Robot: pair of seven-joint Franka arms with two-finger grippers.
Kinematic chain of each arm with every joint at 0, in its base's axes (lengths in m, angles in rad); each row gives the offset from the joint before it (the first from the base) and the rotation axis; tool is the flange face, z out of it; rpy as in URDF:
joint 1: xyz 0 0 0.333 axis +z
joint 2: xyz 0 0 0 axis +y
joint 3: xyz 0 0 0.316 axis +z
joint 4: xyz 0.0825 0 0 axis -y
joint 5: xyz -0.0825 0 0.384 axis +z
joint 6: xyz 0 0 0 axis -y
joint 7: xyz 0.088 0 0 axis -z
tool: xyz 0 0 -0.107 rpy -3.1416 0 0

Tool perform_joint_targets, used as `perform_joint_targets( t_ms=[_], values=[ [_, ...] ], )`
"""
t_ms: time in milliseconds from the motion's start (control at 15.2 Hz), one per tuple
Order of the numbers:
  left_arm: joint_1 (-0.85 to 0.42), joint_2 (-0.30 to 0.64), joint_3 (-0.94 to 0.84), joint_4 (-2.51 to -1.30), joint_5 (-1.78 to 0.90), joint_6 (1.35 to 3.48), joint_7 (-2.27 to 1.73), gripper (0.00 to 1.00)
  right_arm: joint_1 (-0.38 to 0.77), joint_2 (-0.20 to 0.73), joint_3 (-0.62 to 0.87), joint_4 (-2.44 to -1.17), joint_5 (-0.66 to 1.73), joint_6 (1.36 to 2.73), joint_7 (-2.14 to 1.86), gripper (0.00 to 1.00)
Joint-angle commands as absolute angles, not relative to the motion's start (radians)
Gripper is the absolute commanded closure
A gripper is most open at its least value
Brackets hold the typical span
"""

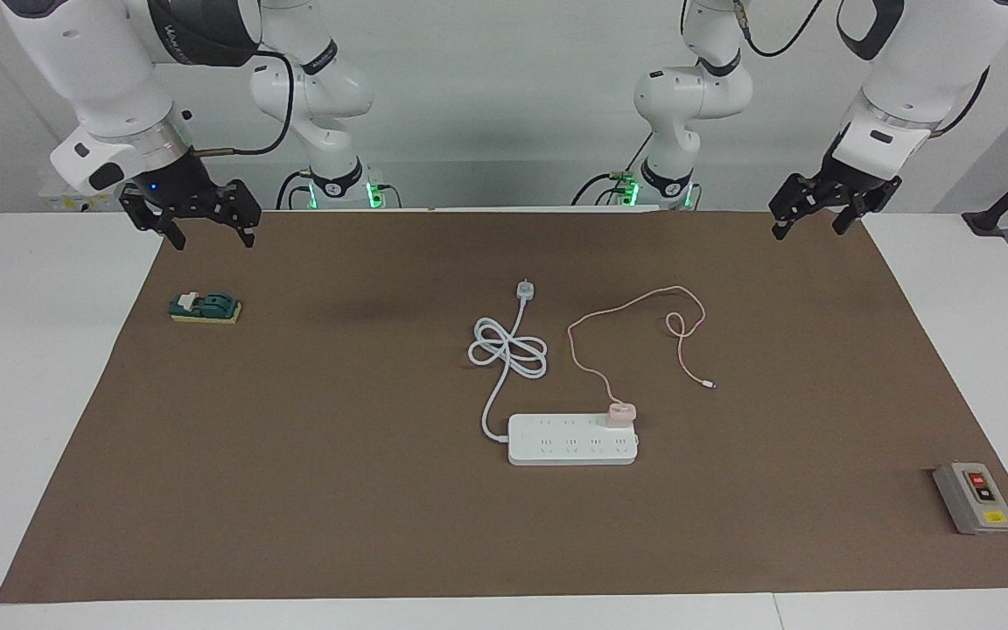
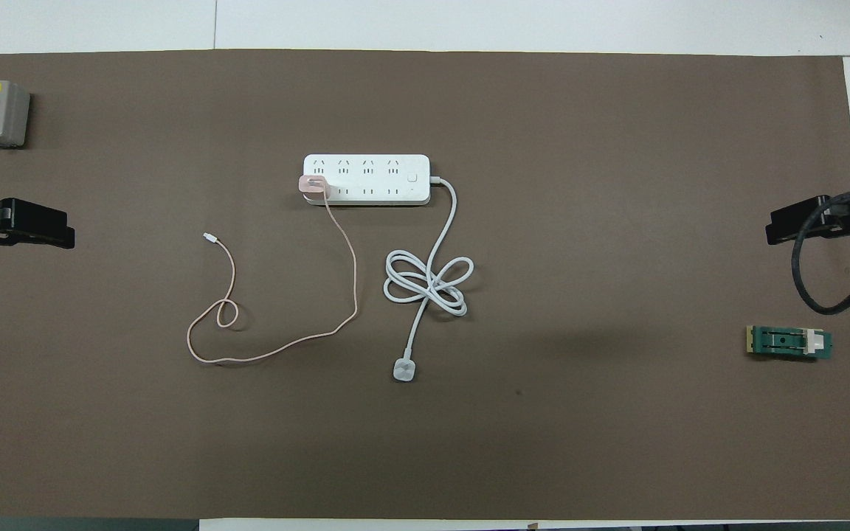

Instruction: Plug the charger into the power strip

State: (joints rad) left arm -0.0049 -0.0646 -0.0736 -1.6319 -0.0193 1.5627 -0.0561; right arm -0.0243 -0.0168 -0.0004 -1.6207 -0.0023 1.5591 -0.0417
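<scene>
While both arms hang raised at the table's two ends, the brown mat carries everything. The flat white rectangular power strip lies mid-mat, well apart from either gripper. The small pale pink cube-shaped charger sits on the strip's end socket toward the left arm's end, its cable trailing toward the robots. The left gripper and right gripper each stand spread, holding nothing.

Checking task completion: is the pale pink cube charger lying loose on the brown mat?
No, the pale pink cube charger sits on the white power strip.
</scene>
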Motion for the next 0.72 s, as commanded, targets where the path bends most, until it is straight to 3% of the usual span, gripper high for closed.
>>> perform_joint_targets(
  t_ms=[0, 658],
  values=[
    [-0.017, -0.094, -0.06, -1.658, -0.023, 1.554, -0.022, 0.0, -0.037, -0.035, 0.006, -1.638, 0.015, 1.562, -0.035, 0.0],
    [-0.017, -0.1, -0.06, -1.66, -0.023, 1.559, -0.002, 0.0, -0.037, -0.035, 0.006, -1.635, 0.015, 1.563, -0.035, 0.0]
  ],
)
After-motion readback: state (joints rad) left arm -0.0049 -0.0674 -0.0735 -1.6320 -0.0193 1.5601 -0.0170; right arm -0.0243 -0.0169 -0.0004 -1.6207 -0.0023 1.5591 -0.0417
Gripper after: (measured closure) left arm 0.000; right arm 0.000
